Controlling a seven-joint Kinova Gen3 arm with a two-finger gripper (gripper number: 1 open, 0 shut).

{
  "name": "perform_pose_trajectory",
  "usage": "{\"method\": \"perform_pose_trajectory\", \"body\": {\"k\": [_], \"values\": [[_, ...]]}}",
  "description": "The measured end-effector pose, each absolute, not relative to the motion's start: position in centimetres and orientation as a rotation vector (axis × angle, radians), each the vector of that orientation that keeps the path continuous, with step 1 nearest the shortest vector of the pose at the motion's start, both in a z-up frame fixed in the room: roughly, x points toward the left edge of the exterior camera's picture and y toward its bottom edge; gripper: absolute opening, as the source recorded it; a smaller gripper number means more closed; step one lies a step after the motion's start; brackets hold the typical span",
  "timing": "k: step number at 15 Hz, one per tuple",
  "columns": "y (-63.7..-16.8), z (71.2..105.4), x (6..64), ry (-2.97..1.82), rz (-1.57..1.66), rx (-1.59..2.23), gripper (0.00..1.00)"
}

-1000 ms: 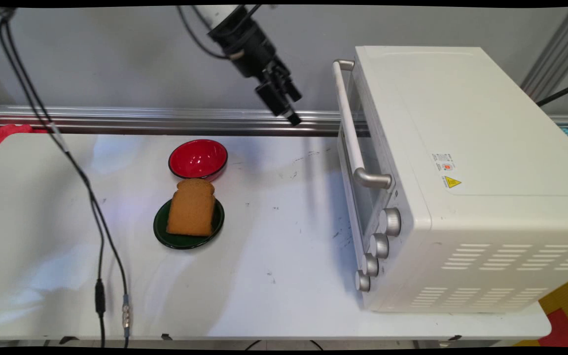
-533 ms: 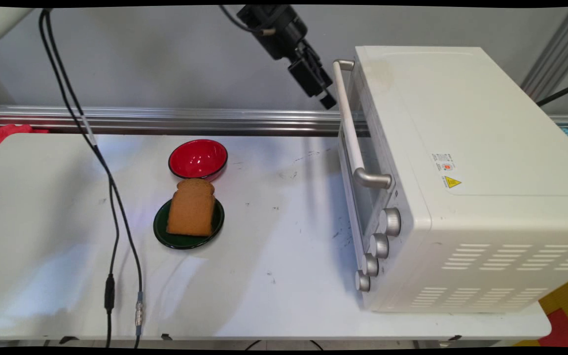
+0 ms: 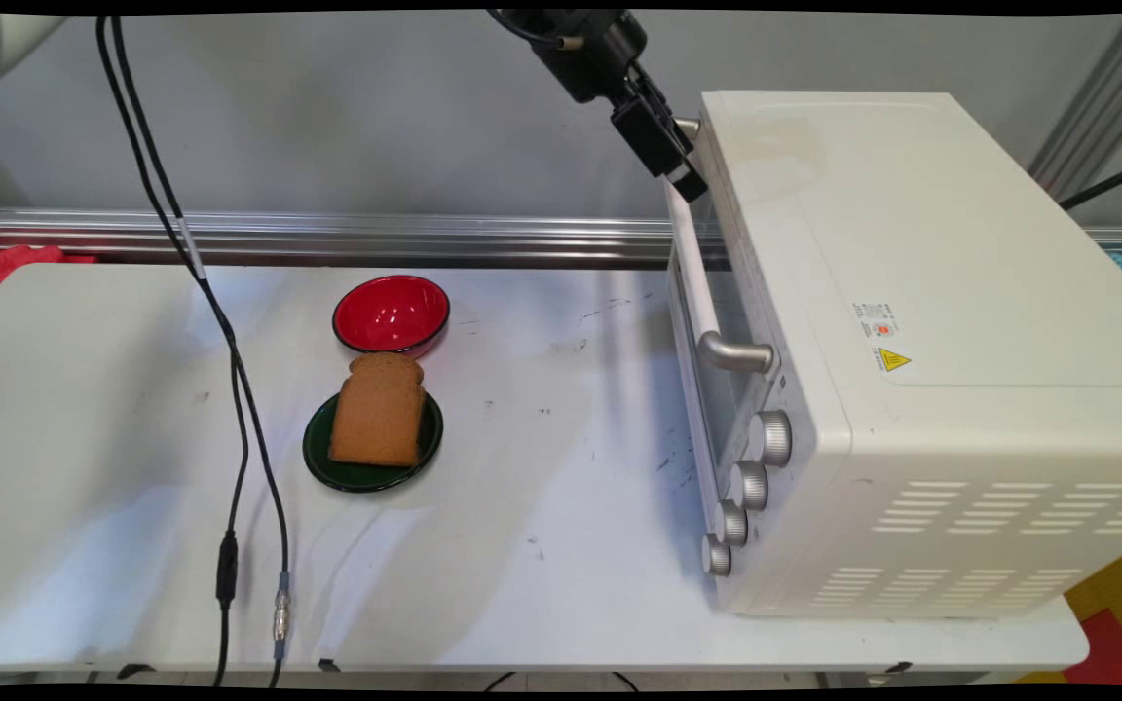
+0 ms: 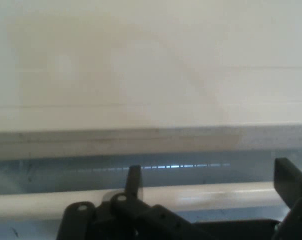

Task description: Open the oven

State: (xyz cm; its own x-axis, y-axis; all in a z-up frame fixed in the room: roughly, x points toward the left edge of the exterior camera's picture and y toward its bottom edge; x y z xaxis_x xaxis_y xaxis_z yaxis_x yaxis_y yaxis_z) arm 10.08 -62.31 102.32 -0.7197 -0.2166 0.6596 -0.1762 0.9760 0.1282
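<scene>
Two spread fingers of the claw [image 3: 683, 175] tilt down-right, straddling the oven's [image 3: 912, 341] door handle [image 4: 216, 196].

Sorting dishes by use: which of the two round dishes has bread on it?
The dark green plate, nearer the camera, carries the bread slice; the red bowl behind it holds nothing.

**White table and what rests on it**

White table [image 3: 542, 506], surface scuffed with dark marks near its middle and right. Left of centre: red bowl [image 3: 392, 313], upright, toward the far edge. Just in front of it, a dark green plate [image 3: 327, 458] carrying a slice of brown bread [image 3: 378, 409]; the bread's top edge nearly reaches the bowl. Right side: white toaster oven [image 3: 912, 370], door and knobs facing left. Two black cables [image 3: 249, 438] hang over the table's left part.
</scene>
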Motion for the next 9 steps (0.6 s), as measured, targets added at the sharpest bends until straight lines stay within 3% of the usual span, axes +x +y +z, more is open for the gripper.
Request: {"method": "perform_pose_trajectory", "body": {"k": [2,3,9], "values": [[-62.02,102.33,9.84,-2.395,-0.065,0.278,1.0],[-61.88,102.31,9.72,-2.398,-0.062,0.281,0.0],[-61.26,101.86,9.55,-2.408,-0.06,0.326,0.0]]}}
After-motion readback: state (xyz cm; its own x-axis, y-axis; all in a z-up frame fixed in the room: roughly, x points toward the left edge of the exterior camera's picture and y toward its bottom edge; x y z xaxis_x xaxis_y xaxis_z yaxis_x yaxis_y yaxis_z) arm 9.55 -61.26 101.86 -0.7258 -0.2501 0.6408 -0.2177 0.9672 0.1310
